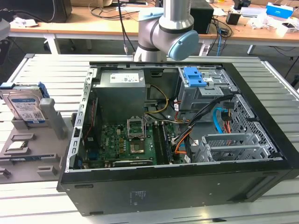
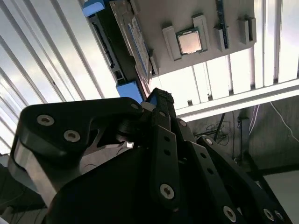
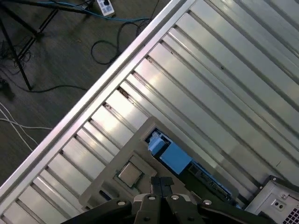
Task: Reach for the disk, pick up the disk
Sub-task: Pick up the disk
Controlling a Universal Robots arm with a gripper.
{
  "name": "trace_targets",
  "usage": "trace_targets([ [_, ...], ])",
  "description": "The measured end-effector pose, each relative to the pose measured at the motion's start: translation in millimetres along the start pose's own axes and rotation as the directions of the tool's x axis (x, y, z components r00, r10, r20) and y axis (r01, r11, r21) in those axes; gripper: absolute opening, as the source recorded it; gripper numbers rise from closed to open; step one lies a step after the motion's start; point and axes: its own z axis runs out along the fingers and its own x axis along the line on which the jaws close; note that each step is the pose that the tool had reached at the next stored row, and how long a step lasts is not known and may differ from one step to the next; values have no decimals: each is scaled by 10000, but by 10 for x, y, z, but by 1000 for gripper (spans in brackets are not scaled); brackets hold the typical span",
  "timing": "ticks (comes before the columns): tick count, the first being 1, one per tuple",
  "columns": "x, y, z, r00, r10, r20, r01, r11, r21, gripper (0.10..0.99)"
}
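Item: flat silver-grey metal disk with blue plastic rails and a white-and-blue label (image 1: 25, 105). It stands on edge in a slot of the pale grey plastic fixture tray (image 1: 28, 156), at the exterior view's left, close beside the open black computer tower (image 1: 177, 140).

Tool: black linkage gripper (image 3: 161, 184), fingers drawn narrow, nothing held.

Relation: in both wrist views the disk lies just beyond the fingertips. Its upper edge runs lengthwise toward them, with one blue rail end nearest.

Adjacent: small square silver processor chip (image 2: 189, 42), seated in the tray beside the disk.

Surface: white slatted metal table (image 1: 42, 70).

Room: far workbenches and loose floor cables.
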Motion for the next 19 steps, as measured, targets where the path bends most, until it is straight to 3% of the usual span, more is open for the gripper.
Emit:
trace_targets([
  [4,0,0,0,9971,-762,-29,762,9971,-1,106],
  [8,0,0,0,9884,-1518,-58,1518,9884,-4,106],
  [12,0,-1,0,9712,-2379,-91,2379,9713,-9,106],
  [14,0,0,0,9655,-2602,-99,2602,9656,-11,106],
  [15,0,0,0,9603,-2789,-107,2789,9603,-14,106],
  [17,0,0,0,9425,-3338,-128,3339,9426,-20,106],
  [19,0,0,0,9313,-3639,-139,3639,9314,-24,106],
])
